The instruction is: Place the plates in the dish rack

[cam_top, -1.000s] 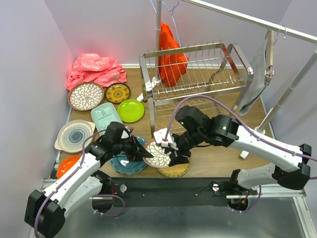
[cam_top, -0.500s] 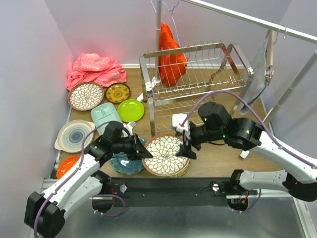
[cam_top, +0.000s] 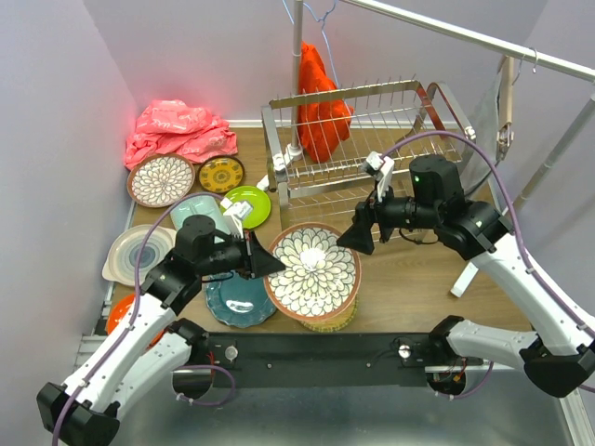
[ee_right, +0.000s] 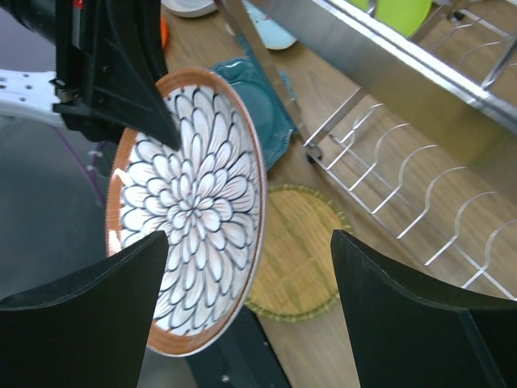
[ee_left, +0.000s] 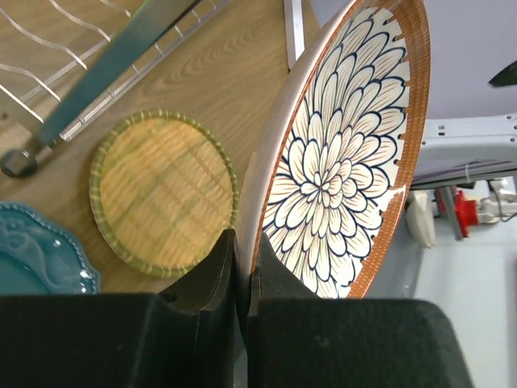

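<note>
My left gripper [cam_top: 263,263] is shut on the rim of a white petal-patterned plate [cam_top: 314,269] with an orange-brown rim and holds it tilted above the table's front; it also shows in the left wrist view [ee_left: 339,162] and the right wrist view [ee_right: 190,210]. My right gripper [cam_top: 358,234] is open and empty, right of the plate, in front of the chrome dish rack [cam_top: 372,149]. A woven-yellow plate [cam_top: 333,321] lies under the held plate. A teal scalloped plate [cam_top: 237,302] lies at its left.
More plates lie at the left: another petal plate [cam_top: 160,179], a dark-yellow round [cam_top: 221,174], a lime green one [cam_top: 249,204], a mint tray [cam_top: 193,206], a grey-swirl one [cam_top: 135,253], an orange one [cam_top: 121,311]. A red-orange cloth [cam_top: 321,102] hangs over the rack. Pink cloth [cam_top: 177,130] lies at the back left.
My right gripper let go of the petal plate and drew back right toward the rack. My left gripper lifted the plate and tilted it up.
</note>
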